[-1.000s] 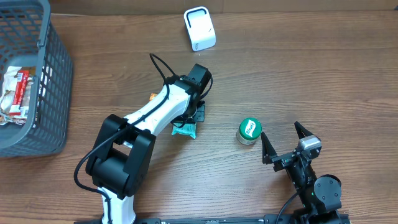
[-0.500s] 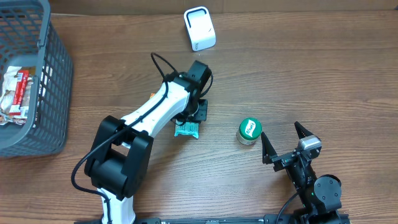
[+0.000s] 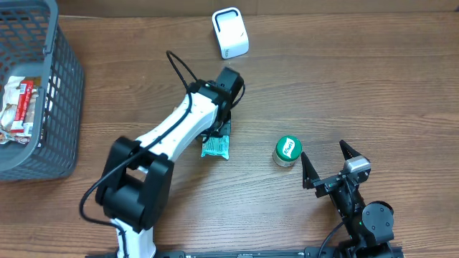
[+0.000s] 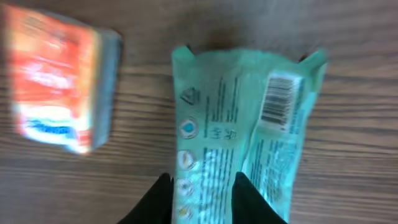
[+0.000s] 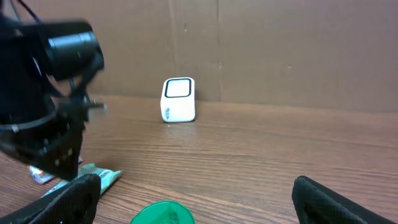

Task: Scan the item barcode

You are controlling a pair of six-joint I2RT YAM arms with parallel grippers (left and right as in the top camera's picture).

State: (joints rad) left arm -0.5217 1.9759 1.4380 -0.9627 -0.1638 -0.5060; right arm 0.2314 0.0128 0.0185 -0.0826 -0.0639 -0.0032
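Teal packet [image 4: 242, 137] lies barcode-up on the surface, short of the scanner [image 3: 230, 32].
Face-up suits scanning; left jaws are above it, can't tell if clenched; right jaws released, idle, farther from scanner.

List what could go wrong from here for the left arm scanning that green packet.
The left gripper sits at one end of the green packet; a lift may let it flop or slip.
Its barcode faces up, while the scanner stands apart, so a read may fail.
The orange pack lies close and could be dragged.
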